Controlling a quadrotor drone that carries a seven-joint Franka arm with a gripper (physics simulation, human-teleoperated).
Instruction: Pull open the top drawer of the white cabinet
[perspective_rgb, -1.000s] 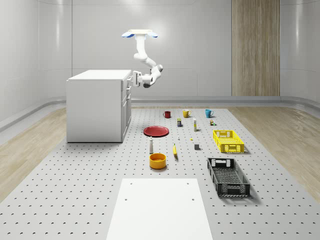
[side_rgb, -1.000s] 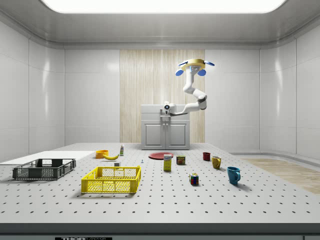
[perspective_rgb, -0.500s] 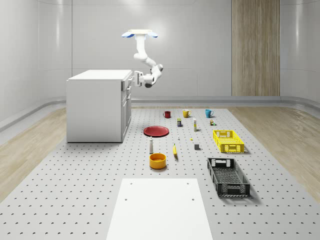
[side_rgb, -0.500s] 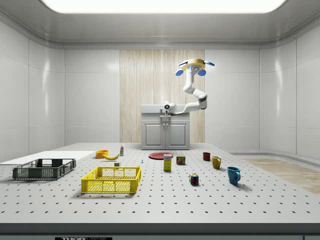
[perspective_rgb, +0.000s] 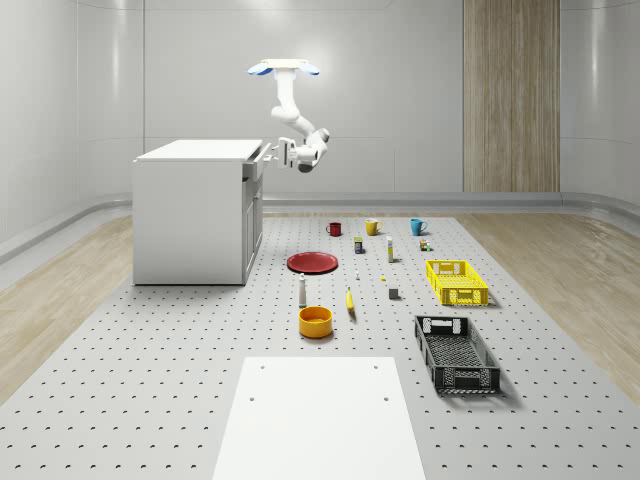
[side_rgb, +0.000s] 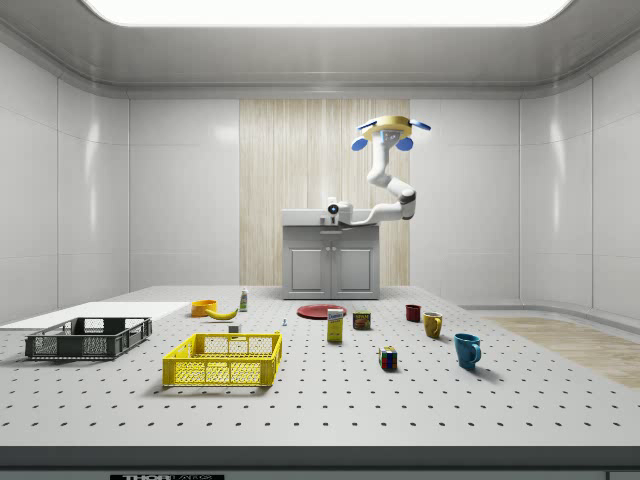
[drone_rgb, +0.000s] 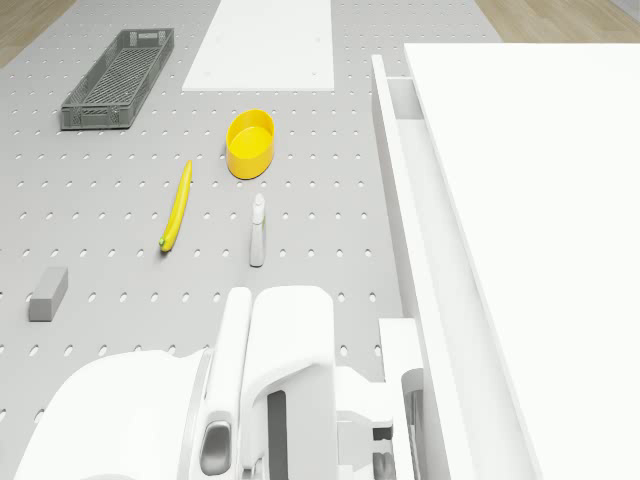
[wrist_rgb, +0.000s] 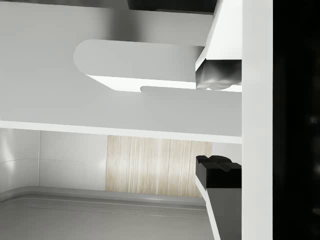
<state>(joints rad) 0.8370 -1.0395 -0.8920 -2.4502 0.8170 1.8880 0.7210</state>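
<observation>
Jaws state unclear; gripper (perspective_rgb: 271, 153) at top drawer (drone_rgb: 425, 250) front, slightly open on white cabinet (perspective_rgb: 195, 210); drone (perspective_rgb: 284, 68) hovering beside, at cabinet's 3 o'clock.

White cabinet (perspective_rgb: 195, 215) stands upright on the pegboard table's far left; its top drawer (drone_rgb: 420, 250) is pulled slightly out, interior showing.

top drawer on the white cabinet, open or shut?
Partly open: in the drone view the top drawer juts out past the white cabinet top, its inside showing.
</observation>
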